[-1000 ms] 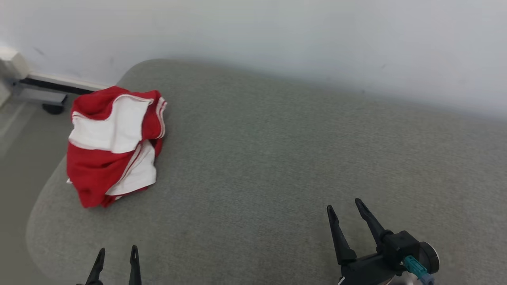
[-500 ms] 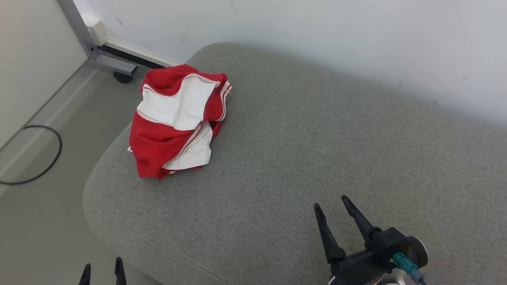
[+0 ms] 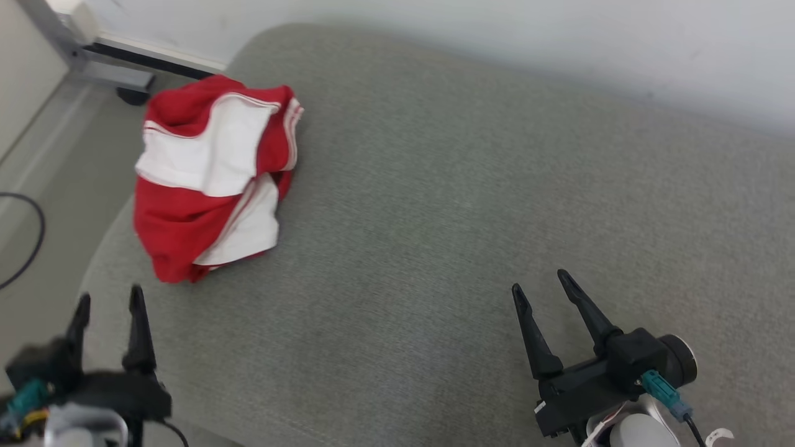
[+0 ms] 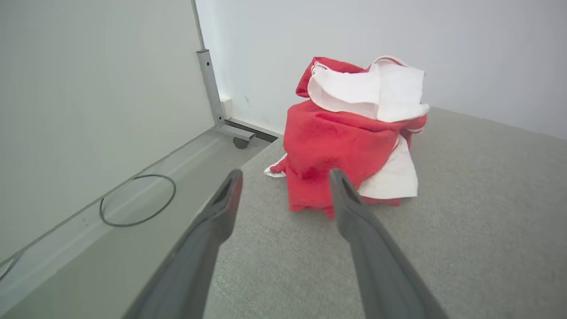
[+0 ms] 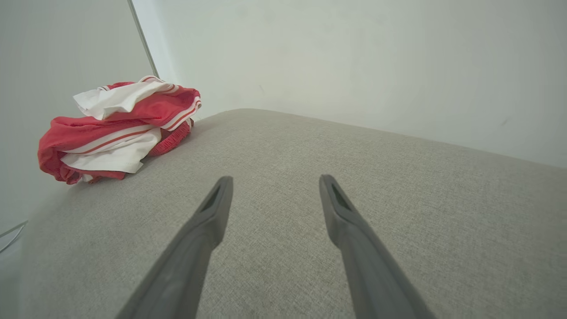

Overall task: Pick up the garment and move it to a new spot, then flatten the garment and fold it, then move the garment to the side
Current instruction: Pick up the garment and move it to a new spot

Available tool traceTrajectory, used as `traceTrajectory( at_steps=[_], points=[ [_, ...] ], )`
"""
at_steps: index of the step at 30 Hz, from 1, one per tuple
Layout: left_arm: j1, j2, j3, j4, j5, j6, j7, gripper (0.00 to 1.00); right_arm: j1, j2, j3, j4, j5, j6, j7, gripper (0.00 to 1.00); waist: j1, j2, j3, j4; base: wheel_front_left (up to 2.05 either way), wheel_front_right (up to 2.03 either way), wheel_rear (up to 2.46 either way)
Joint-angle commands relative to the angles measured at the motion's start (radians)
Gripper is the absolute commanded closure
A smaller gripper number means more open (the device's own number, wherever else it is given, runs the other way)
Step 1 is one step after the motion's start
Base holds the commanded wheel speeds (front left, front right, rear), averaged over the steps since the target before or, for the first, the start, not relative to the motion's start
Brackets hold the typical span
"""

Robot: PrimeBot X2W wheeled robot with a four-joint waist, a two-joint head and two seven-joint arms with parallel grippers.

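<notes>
A red and white garment (image 3: 208, 180) lies bunched in a heap near the far left corner of the grey cushioned surface (image 3: 447, 205). In the left wrist view the garment (image 4: 350, 133) sits just beyond my open left gripper (image 4: 285, 177), whose fingers hold nothing. From the head camera the left gripper (image 3: 109, 298) hovers at the cushion's left front edge, a short way in front of the heap. My right gripper (image 3: 539, 280) stands open and empty over the cushion's front right. The right wrist view shows the garment (image 5: 119, 128) far off to the left of the right gripper (image 5: 274, 179).
A pale wall (image 3: 497, 37) runs along the cushion's far side. On the floor to the left are a grey metal frame on a caster (image 3: 118, 74) and a black cable loop (image 4: 137, 201). The cushion's left edge drops to the floor close by the heap.
The head camera has shifted. My left gripper has risen from the bottom edge and come closer to the garment. The garment itself lies as before, and both grippers stay open.
</notes>
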Motion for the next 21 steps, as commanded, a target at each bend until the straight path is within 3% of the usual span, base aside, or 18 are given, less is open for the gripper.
traceTrajectory(
  at_steps=[1, 9, 17, 21],
  points=[
    [-0.039, 0.032, -0.022, 0.025, -0.017, 0.001, -0.003, 0.0, -0.01, -0.006, 0.005, -0.009, -0.007, -0.002, -0.001, 0.0, -0.0001, -0.0001, 0.063, -0.063, 0.0, 0.0, 0.0],
    [-0.297, 0.258, -0.197, 0.122, -0.121, 0.001, 0.023, 0.0, -0.049, -0.036, -0.005, -0.043, -0.005, -0.002, -0.001, 0.0, -0.0001, -0.0001, 0.142, -0.113, 0.0, 0.0, 0.0],
    [-0.45, 0.369, -0.358, 0.21, -0.216, 0.001, 0.104, 0.0, -0.071, -0.052, -0.005, -0.062, -0.002, -0.002, -0.001, 0.0, -0.0001, -0.0001, 0.186, -0.141, 0.0, 0.0, 0.0],
    [-0.502, 0.403, -0.393, 0.274, -0.272, 0.001, 0.139, 0.0, -0.074, -0.051, -0.003, -0.065, -0.006, -0.002, 0.0, 0.0, -0.0001, -0.0001, 0.207, -0.154, 0.0, 0.0, 0.0]
  ],
)
